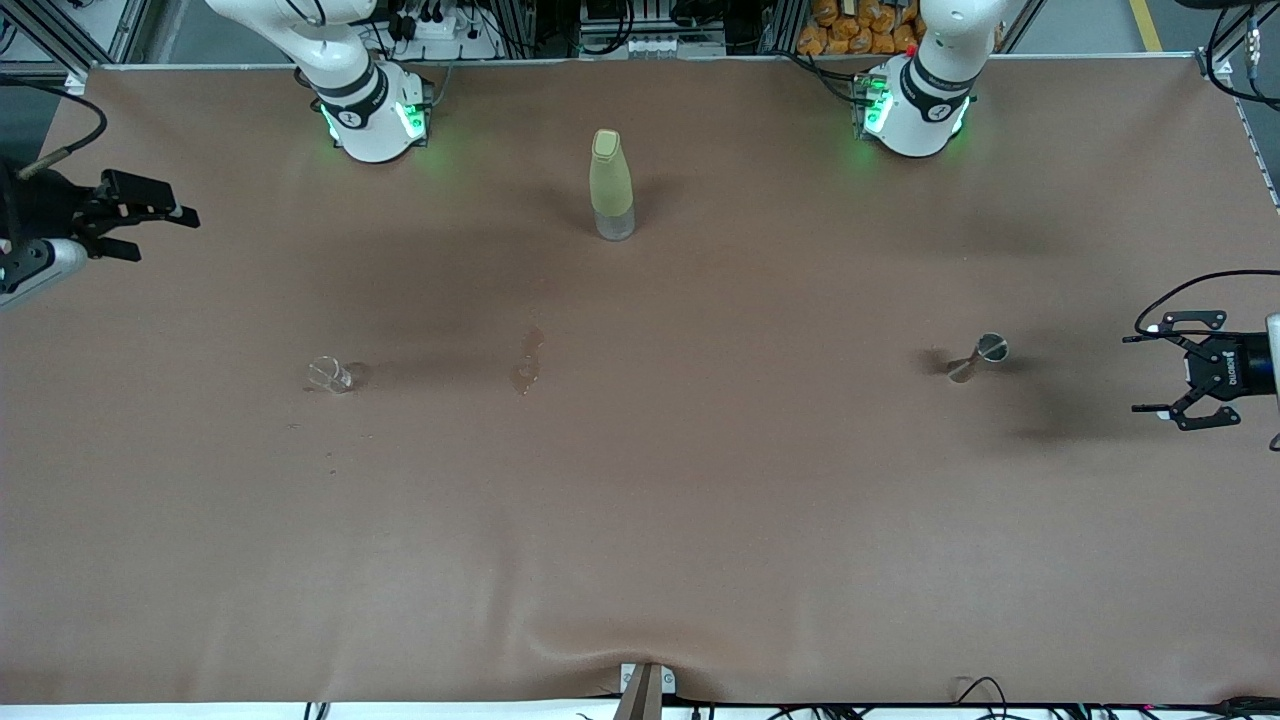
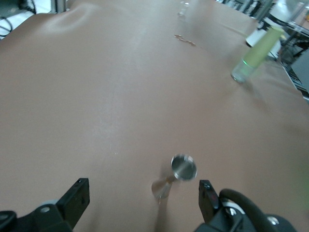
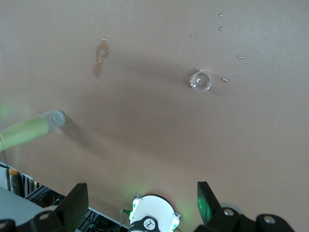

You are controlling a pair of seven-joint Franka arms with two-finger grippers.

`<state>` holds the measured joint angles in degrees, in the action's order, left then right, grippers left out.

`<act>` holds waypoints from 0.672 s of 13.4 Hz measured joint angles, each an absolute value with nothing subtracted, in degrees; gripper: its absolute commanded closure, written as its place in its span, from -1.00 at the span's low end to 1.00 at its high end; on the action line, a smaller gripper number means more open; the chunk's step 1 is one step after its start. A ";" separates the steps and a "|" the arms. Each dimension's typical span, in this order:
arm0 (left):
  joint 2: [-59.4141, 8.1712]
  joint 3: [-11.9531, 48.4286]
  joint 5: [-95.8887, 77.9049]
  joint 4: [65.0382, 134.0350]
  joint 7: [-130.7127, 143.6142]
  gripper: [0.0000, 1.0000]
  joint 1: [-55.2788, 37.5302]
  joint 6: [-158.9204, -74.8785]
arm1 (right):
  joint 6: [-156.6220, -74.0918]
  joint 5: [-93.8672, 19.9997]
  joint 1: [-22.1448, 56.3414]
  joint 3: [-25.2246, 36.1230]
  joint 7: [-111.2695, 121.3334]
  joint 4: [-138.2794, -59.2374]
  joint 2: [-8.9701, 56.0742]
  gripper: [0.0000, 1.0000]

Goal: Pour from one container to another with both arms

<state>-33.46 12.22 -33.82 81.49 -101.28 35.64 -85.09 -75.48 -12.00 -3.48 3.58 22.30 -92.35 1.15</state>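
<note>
A small clear glass (image 1: pixel 330 375) stands toward the right arm's end of the table, also in the right wrist view (image 3: pixel 200 80). A metal jigger (image 1: pixel 980 357) stands toward the left arm's end, close in front of the fingers in the left wrist view (image 2: pixel 176 174). A tall yellow-green bottle (image 1: pixel 612 185) stands upright between the two arm bases. My left gripper (image 1: pixel 1137 374) hovers open at the table's end, beside the jigger and apart from it (image 2: pixel 143 200). My right gripper (image 1: pixel 165 237) hangs open over the other end, away from the glass (image 3: pixel 142 198).
A wet spill (image 1: pixel 528 365) marks the brown table cover between glass and jigger, with droplets near the glass (image 3: pixel 231 55). The right arm's base (image 1: pixel 365 110) and left arm's base (image 1: pixel 915 110) stand along the table's edge. The cover (image 1: pixel 640 560) wrinkles near the front camera.
</note>
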 measured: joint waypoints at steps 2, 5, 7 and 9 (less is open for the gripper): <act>-30.25 12.27 -33.26 81.41 -93.40 -1.00 33.56 -85.31 | -74.89 -10.72 -4.95 0.42 15.98 -91.39 1.10 -1.00; -26.07 12.33 -30.13 81.36 -79.72 -1.00 30.54 -85.33 | -74.79 -7.47 -5.30 -2.40 9.23 -90.99 0.99 -1.00; -23.58 12.36 -28.30 81.32 -69.36 -1.00 28.41 -85.35 | -74.82 -4.49 -5.30 -3.73 7.08 -90.92 0.84 -1.00; -21.54 12.42 -26.80 81.21 -61.10 -1.00 26.26 -85.39 | -75.27 -2.86 -5.33 -3.88 6.90 -90.89 0.81 -1.00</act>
